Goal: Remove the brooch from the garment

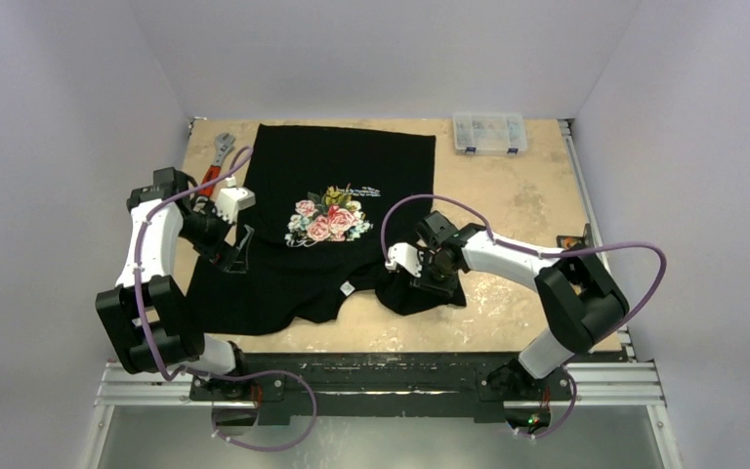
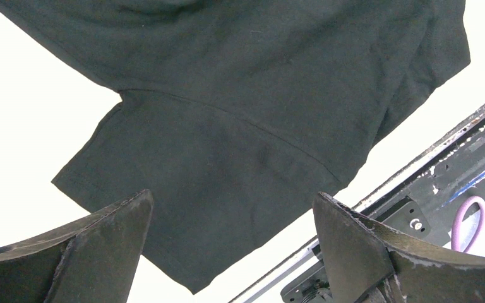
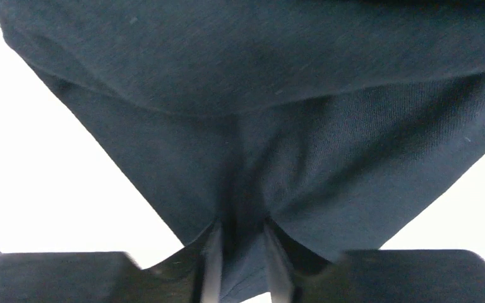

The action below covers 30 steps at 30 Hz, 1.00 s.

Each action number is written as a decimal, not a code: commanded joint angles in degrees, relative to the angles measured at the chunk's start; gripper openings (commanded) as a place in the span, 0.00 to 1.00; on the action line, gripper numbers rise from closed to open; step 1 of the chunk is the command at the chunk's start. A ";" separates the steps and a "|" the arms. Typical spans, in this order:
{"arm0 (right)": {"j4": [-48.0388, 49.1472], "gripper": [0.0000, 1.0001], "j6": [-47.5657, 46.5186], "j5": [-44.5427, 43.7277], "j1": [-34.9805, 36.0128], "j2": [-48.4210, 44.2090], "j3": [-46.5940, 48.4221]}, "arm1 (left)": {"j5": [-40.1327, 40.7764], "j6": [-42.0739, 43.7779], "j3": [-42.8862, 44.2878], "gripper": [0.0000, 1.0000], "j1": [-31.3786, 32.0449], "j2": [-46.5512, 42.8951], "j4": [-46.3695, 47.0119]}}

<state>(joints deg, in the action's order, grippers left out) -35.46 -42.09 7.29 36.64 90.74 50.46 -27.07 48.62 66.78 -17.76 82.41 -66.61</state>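
Your garment (image 1: 352,166) lies spread flat on the surface (image 1: 527,195), with its neck label (image 1: 348,288) toward the arm bases and its hem toward the far wall. The pink-rose floral print (image 1: 327,220) faces up near the middle. Your left end effector (image 1: 239,252) is released. Its two fingers stand wide apart over the sleeve on the left side of the cloth, and in the left wrist view that sleeve lies smooth between them, with the near rail showing beyond it. Your right end effector (image 1: 418,283) sits low on the opposite sleeve, near the front edge of the surface. In the right wrist view its fingers (image 3: 209,265) are drawn close together and are closing on a raised ridge of the black fabric, which bunches up just ahead of them. A red-handled wrench (image 1: 220,156) rests beside the far left corner of the cloth. A clear compartment box (image 1: 489,133) stands well apart from it at the far right.
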 commanded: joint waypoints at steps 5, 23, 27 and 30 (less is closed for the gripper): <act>-17.78 0.05 -14.41 -2.65 -0.10 -5.05 -5.70 | -2.62 2.25 0.81 0.96 -1.64 0.15 1.73; -29.56 0.01 -17.97 -8.17 -3.96 -12.15 -5.59 | 21.56 17.36 -18.24 0.79 -3.64 -0.76 13.92; -29.03 0.04 -17.42 -8.34 -7.17 -10.93 -4.22 | 26.57 18.65 -20.08 0.72 -4.15 3.98 18.66; -28.57 0.05 -17.33 -9.00 -7.81 -11.65 -4.28 | 31.96 20.84 -21.96 0.69 -4.83 6.88 24.34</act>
<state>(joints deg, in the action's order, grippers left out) -62.48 -59.94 0.40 29.89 80.01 44.77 -3.31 65.23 46.63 -21.28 86.52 -51.62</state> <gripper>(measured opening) 0.048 0.700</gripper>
